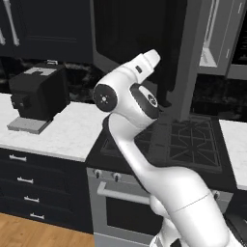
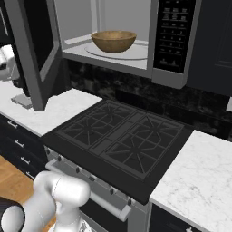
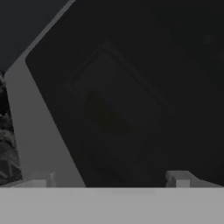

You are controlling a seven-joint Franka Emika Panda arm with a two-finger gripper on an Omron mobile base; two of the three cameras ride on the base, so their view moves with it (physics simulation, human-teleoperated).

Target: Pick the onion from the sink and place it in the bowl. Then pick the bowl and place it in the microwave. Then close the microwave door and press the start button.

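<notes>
The grey boxy built-in microwave (image 2: 136, 41) stands open above the black gas stovetop with cast grates (image 2: 122, 140). Inside, the wide tan-brown wooden bowl (image 2: 113, 41) sits upright on the round pale turntable plate (image 2: 136, 52) — its contents cannot be made out from here. The dark control panel with rows of buttons (image 2: 176, 34) is at the right of the cavity. The large grey-framed door with dark glass (image 2: 34, 50) swings out to the left, over the white marble counter (image 2: 54, 111). More of that marble counter lies right of the stove.
</notes>
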